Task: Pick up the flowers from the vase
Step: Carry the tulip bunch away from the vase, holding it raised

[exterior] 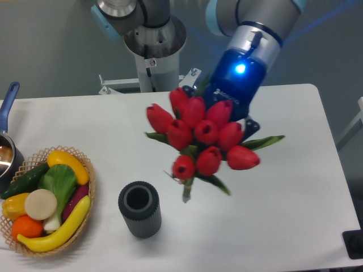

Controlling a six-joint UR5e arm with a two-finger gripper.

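Only the one fixed camera here. The bunch of red tulips with green leaves and a short tied stem (203,143) hangs in the air, clear of the small dark grey ribbed vase (139,208), which stands upright with its hole bare, down and to the left of the stem end. The blue-lit two-finger gripper (235,110) sits behind the blooms; its fingertips are hidden, but I'd say it's clamped on the bunch. Looks light and floppy, so grab low on the tied stems, not the heads. A woven basket of fruit and vegetables (86,170) sits at the left.
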